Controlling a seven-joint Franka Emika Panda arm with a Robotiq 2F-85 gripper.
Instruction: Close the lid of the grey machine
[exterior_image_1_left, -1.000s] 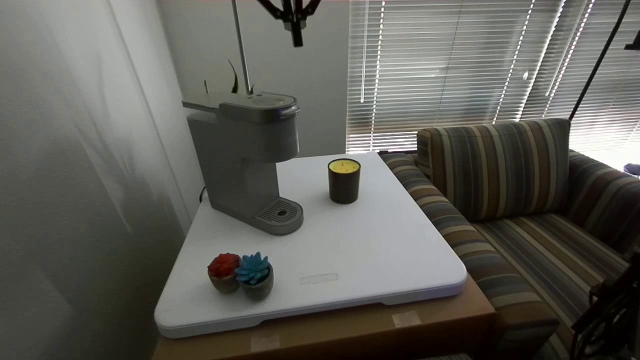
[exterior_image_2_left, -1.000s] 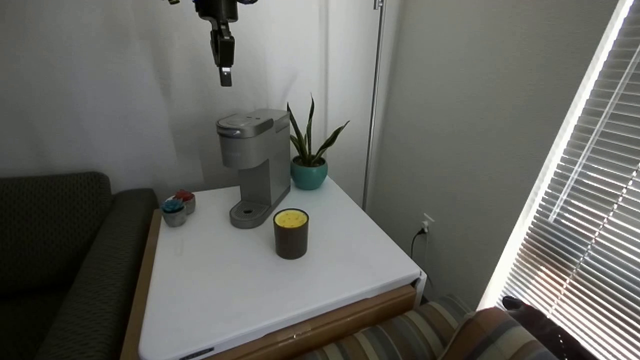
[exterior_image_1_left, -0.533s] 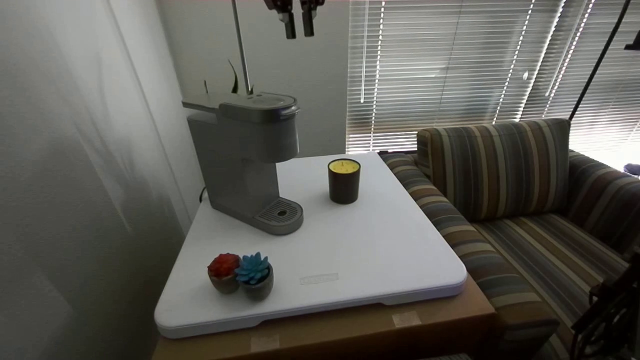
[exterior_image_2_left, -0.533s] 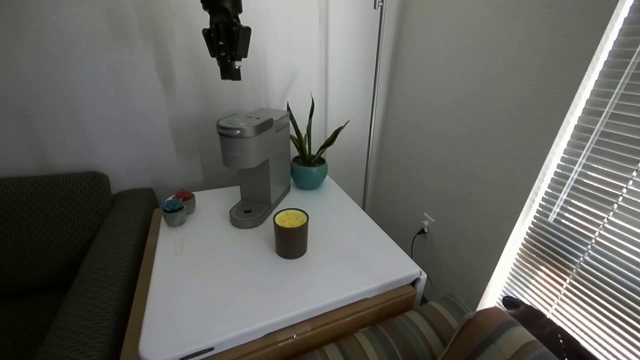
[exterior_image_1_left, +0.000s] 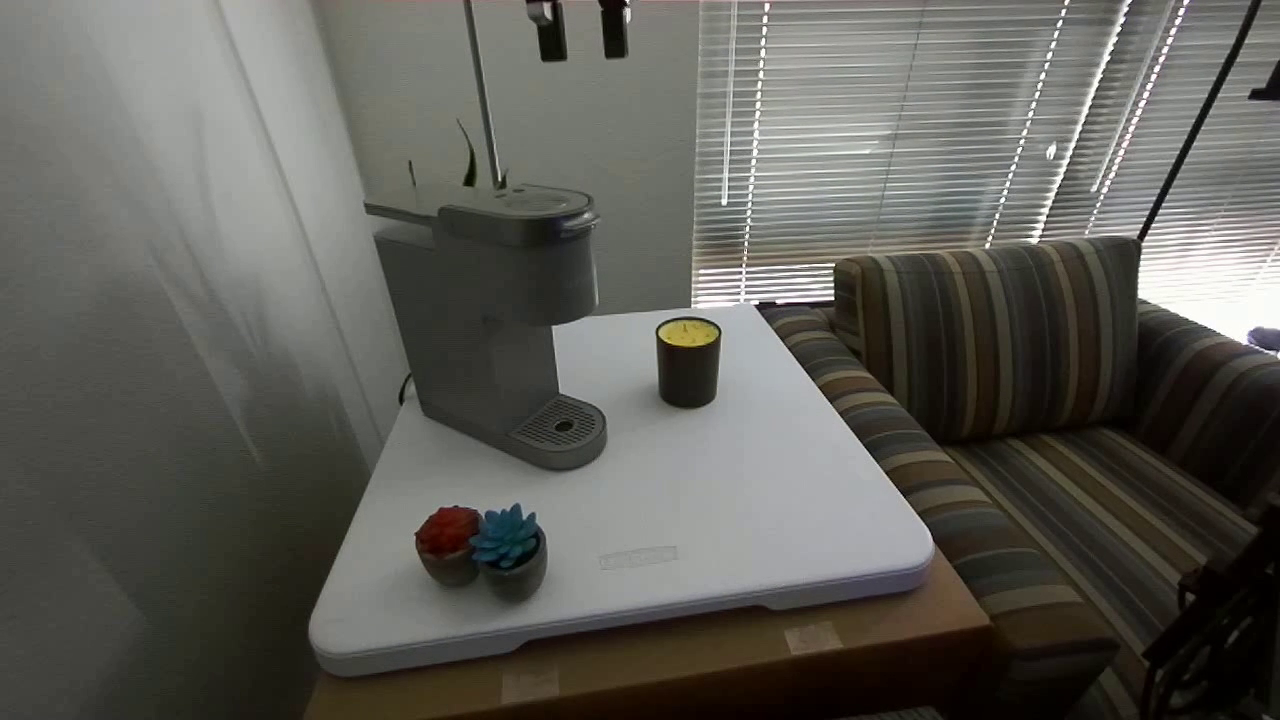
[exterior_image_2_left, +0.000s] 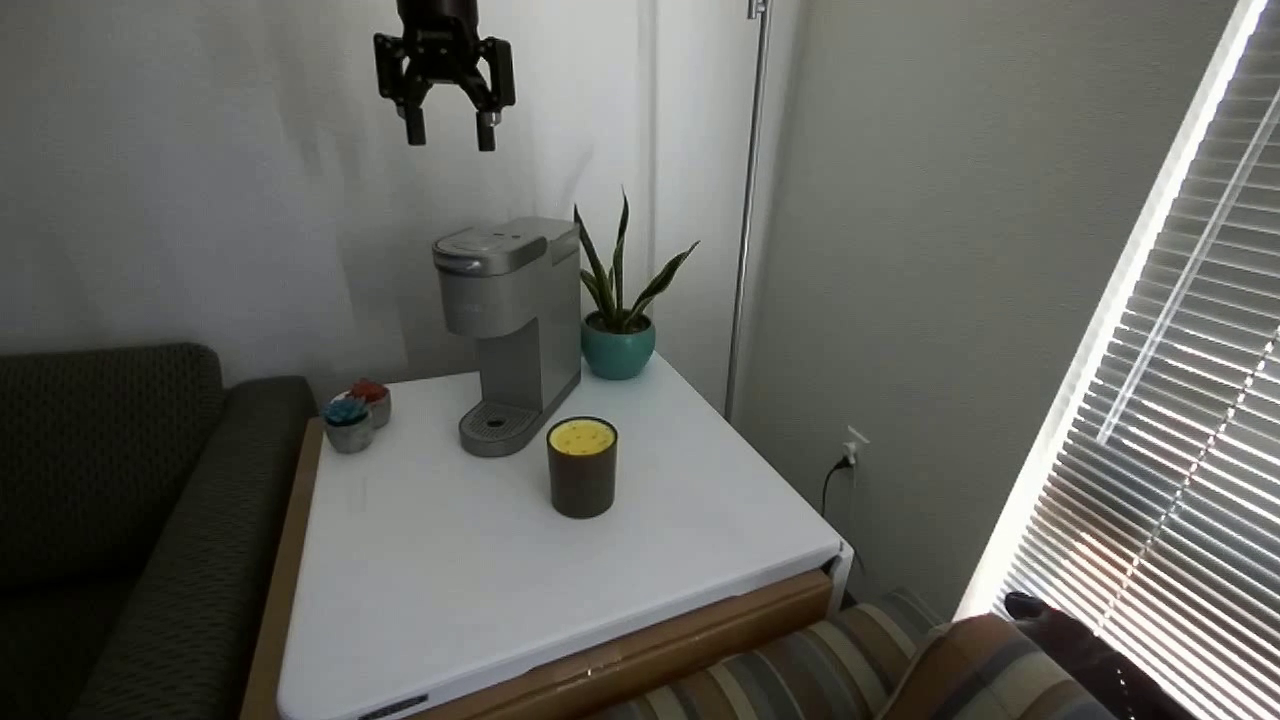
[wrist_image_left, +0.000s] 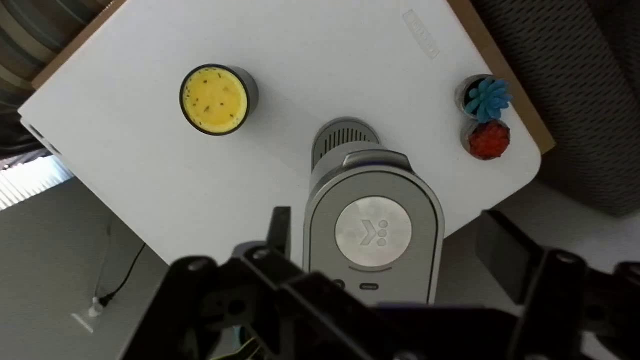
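Observation:
The grey machine (exterior_image_1_left: 470, 330) stands upright on the white table top in both exterior views. Its lid (exterior_image_2_left: 490, 248) lies flat on the machine's head, level and with no visible gap. The wrist view looks down on the lid (wrist_image_left: 372, 185) with its round silvery emblem, and the curved handle (wrist_image_left: 377, 159) sticks out at the front. My gripper (exterior_image_2_left: 450, 142) hangs in the air above the machine, fingers pointing down and spread wide, touching nothing. Seen from the wrist, the gripper (wrist_image_left: 385, 220) has one finger on each side of the lid's outline, with only a view of the lid between.
A dark candle jar (exterior_image_2_left: 582, 480) with yellow wax stands beside the machine's base. Two small potted succulents (exterior_image_1_left: 485, 550) sit near the table edge. Behind the machine are a teal plant pot (exterior_image_2_left: 617, 345) and a thin metal pole (exterior_image_2_left: 750, 200). A striped armchair (exterior_image_1_left: 990, 340) adjoins the white table top (exterior_image_1_left: 740, 480).
The gripper has gone from shut to open. It has risen a little and turned about its upright axis. The machine and its lid have not moved.

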